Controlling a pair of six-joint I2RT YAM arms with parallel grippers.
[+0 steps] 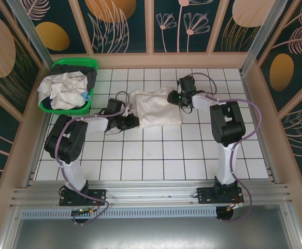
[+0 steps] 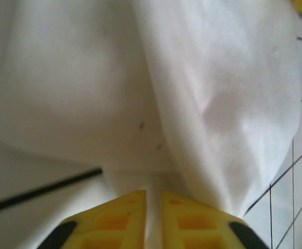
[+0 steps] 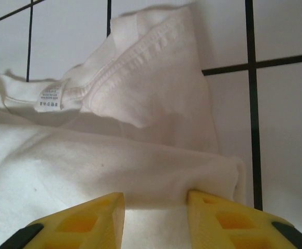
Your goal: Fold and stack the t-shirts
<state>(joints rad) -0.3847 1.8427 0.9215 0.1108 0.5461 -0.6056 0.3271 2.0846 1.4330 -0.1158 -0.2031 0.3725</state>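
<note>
One off-white t-shirt (image 1: pixel 156 106) lies folded into a rough rectangle in the middle of the tiled table. My left gripper (image 1: pixel 131 122) is at its near-left corner. In the left wrist view its yellow jaws (image 2: pixel 153 194) are slightly apart, not yet closed on the shirt (image 2: pixel 140 88). My right gripper (image 1: pixel 177 97) sits at the shirt's far-right edge. There its jaws (image 3: pixel 156 197) stand apart, with a rolled edge of the shirt (image 3: pixel 114 161) lying across the gap. The collar and neck label (image 3: pixel 49 97) lie just beyond.
A green basket (image 1: pixel 75 63) stands at the back left corner, heaped with crumpled white t-shirts (image 1: pixel 65 91) and some dark cloth. Patterned walls close in the table on three sides. White tiles (image 1: pixel 156 155) stretch between the shirt and the arm bases.
</note>
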